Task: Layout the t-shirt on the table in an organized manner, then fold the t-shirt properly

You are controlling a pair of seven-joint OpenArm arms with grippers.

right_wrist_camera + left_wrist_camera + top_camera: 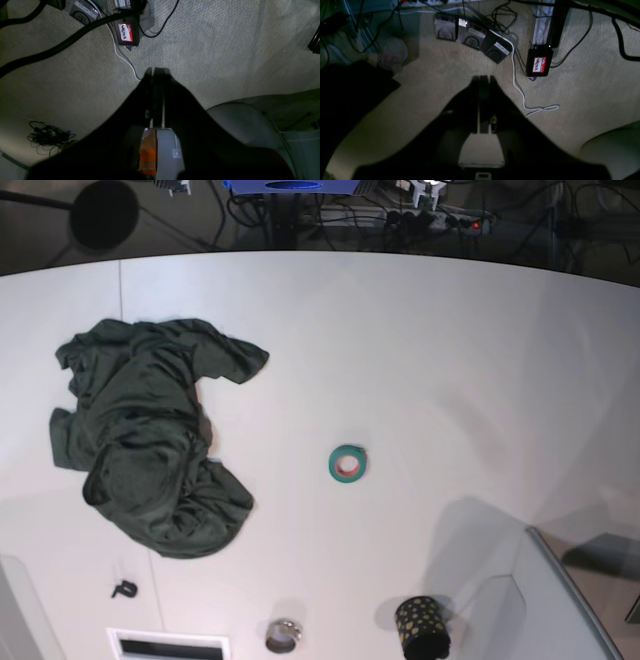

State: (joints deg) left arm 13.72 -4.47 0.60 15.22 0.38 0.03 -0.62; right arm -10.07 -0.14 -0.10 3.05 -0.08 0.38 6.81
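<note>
- Base view: the t-shirt lies crumpled on the left part of the table.
- Left gripper and right gripper hang over carpet, jaws clenched, grasping nothing.

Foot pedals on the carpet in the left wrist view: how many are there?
3 grey-and-black foot pedals lie in a row on the carpet: left, middle, right. Others may be hidden.
</note>
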